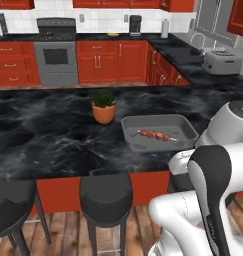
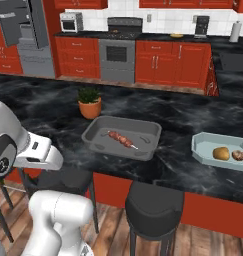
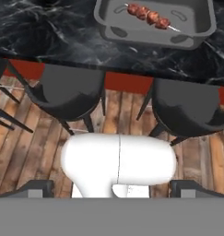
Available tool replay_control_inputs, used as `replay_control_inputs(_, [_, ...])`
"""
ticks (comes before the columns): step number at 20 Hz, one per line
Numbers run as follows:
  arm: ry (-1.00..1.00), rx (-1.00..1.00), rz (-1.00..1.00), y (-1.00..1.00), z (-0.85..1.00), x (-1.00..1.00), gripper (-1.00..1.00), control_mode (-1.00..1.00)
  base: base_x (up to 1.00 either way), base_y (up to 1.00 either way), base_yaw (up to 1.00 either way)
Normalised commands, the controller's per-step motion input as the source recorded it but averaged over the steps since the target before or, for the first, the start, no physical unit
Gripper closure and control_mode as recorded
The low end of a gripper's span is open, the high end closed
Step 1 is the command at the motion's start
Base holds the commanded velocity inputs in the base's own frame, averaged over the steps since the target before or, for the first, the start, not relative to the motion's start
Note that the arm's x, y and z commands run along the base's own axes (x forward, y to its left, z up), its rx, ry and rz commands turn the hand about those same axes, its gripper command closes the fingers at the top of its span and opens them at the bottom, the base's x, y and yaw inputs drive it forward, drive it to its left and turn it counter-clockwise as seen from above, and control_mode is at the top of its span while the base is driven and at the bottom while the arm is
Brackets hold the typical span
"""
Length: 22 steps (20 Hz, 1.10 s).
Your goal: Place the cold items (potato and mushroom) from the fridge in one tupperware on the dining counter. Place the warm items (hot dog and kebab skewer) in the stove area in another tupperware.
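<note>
Fetching next: the hot dog looks like the one item not yet boxed, and it appears in neither container; judging by the task it waits in the stove area (image 2: 125, 26) at the back wall.
Gripper: the gripper (image 3: 111, 186) hangs high in front of the counter, fingers spread to their widest, holding nothing.
Warm container: the grey tupperware (image 2: 93, 131) sits on the dining counter (image 2: 48, 107) with the kebab skewer (image 2: 121, 139) lying aslant inside it.
Cold container: the pale tupperware (image 2: 199, 149) sits further right on the same counter, holding the potato (image 2: 221, 153) and what is probably the mushroom (image 2: 238, 155), though it is too small to be sure.
Doing it well: keep the fingers wide until they straddle the hot dog across its short side, then lay it beside the skewer, not on top.
Edges: the grey tupperware lies near the counter's front edge; a lowering hand should come down inside its walls.
Obstacles: a potted plant (image 1: 103, 106) stands just behind the grey tupperware's left corner, and stools (image 3: 69, 90) crowd under the counter's front.
Open room: the counter left of the plant is bare and wide.
</note>
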Motion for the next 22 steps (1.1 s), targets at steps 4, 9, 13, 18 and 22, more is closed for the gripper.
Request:
replay_control_inputs(4, [0.0, 0.0, 0.0, 0.0, 0.0, 0.0, -1.0, 1.0, -0.58, 1.0, 0.0])
replay_control_inputs(9, [0.0, 0.0, 0.0, 0.0, 0.0, 0.0, -1.0, 1.0, -0.37, 1.0, 0.0])
replay_control_inputs(13, [0.0, 0.0, 0.0, 0.0, 0.0, 0.0, -1.0, 1.0, -0.18, 1.0, 0.0])
replay_control_inputs(18, [0.0, 0.0, 0.0, 0.0, 0.0, 0.0, -1.0, 1.0, -0.02, 1.0, 0.0])
replay_control_inputs(22, [0.0, 0.0, 0.0, 0.0, 0.0, 0.0, -1.0, 1.0, 0.0, 1.0, 0.0])
